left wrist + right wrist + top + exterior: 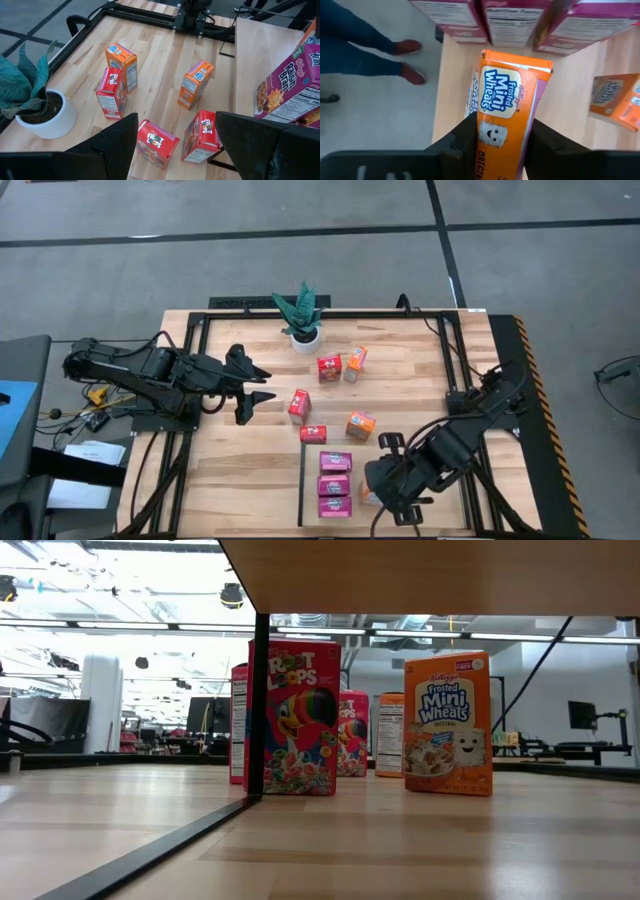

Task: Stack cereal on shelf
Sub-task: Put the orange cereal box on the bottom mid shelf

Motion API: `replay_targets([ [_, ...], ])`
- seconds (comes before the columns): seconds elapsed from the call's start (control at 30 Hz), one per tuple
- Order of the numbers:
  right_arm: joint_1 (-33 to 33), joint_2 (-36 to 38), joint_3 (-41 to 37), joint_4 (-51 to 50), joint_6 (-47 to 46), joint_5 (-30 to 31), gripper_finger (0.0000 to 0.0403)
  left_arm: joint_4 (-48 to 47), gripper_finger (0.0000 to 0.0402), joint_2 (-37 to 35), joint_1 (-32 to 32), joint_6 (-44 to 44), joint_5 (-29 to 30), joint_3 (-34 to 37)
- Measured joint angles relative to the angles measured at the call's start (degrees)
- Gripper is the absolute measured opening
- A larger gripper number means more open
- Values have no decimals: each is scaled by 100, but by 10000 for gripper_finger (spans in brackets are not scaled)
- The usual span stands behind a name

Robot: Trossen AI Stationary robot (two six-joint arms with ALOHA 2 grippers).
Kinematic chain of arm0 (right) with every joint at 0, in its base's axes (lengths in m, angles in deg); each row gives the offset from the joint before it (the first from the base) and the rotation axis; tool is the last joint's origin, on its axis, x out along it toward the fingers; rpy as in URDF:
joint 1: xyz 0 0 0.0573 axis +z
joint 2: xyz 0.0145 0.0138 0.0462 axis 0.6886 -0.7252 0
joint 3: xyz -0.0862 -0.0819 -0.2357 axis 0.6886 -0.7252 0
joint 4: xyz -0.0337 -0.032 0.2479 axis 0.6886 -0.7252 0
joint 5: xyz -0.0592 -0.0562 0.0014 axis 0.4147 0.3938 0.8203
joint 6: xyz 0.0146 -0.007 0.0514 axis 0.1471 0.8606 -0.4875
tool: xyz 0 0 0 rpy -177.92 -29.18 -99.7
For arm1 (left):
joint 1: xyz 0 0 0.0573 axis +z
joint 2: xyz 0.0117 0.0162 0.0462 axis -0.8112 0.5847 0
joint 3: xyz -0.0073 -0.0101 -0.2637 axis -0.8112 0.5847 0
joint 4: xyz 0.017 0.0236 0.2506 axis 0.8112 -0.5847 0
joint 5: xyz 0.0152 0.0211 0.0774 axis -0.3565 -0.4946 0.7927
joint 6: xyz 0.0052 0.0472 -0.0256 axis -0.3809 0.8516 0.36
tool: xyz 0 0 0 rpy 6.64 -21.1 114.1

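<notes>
Placement is the step in hand: the right gripper [495,150], closed on an orange cereal box [507,112], holds it over the shelf [420,470] beside three stacked purple boxes [334,482], and next must lower and release it, while the left gripper [262,385] waits open

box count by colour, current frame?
Magenta-purple boxes: 3, in a row on the shelf
Orange boxes: 4, one held in the right gripper
Red boxes: 3, loose on the table
Total: 10
</notes>
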Motion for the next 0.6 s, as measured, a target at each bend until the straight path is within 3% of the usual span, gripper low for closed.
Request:
replay_targets([
  [0.2, 44, 0, 0, 28, 34, 6, 143, -10, 255, -2, 0, 3, 0, 0],
  [0.6, 118, 0, 0, 75, -50, 126, 222, -36, 255, -2, 0, 5, 0, 0],
])
